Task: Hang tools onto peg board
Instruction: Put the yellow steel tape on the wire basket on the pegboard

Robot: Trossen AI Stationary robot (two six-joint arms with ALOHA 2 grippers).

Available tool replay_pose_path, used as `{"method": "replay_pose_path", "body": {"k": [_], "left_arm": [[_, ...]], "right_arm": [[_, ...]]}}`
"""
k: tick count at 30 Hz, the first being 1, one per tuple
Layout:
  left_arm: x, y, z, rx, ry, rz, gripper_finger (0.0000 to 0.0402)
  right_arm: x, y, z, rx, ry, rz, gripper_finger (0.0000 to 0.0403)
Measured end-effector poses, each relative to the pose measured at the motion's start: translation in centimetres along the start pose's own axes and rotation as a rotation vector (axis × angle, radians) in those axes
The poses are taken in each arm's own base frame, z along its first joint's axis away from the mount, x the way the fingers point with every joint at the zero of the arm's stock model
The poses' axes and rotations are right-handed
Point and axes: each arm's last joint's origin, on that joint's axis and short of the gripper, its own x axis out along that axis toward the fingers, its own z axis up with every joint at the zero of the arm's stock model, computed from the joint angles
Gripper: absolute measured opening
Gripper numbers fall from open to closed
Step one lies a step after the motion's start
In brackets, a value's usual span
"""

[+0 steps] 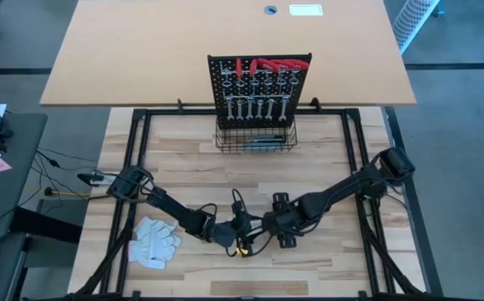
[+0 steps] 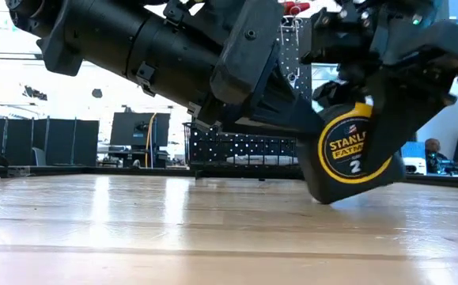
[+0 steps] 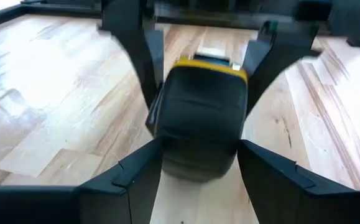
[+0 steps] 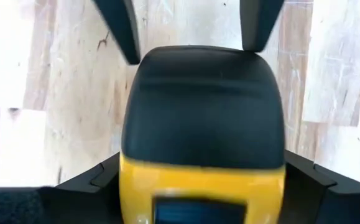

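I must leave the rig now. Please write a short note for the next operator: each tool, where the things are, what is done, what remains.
Right tool: part open around the tape measure, which is tilted with one corner on the table, front centre.
Left tool: at the same tape measure from the opposite side; grip unclear.
Done: wrenches and red-handled pliers hang on the peg board.
Left: the tape measure must go to the board.

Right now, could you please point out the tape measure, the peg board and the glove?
tape measure (image 2: 349, 153): low view, round label
peg board (image 1: 259, 88): high view, panel middle
glove (image 1: 155, 241): high view, palm
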Motion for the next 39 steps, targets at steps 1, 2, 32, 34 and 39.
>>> {"method": "replay_pose_path", "body": {"k": [1, 2, 32, 34, 39], "left_arm": [[0.0, 0.0, 0.0, -0.002, 0.002, -0.001, 0.0205], [0.0, 0.0, -0.1, -0.005, 0.004, 0.000, 0.0205], [-0.1, 0.1, -0.5, 0.002, 0.034, 0.014, 0.0204], [-0.1, 0.1, -0.5, 0.001, 0.035, 0.014, 0.0204], [-0.1, 0.1, -0.5, 0.001, 0.035, 0.013, 0.0204]], "right_arm": [[-0.3, 0.2, -0.1, -0.002, 0.000, -0.003, 0.0283], [-0.6, 0.4, -0.3, -0.006, 0.001, -0.011, 0.0283], [-4.7, -0.7, -2.8, -0.033, -0.009, -0.091, 0.0282], [-5.4, -0.6, -3.0, -0.033, -0.019, -0.088, 0.0282], [-7.2, -0.3, -5.2, 0.019, 0.019, -0.132, 0.0282]]}}
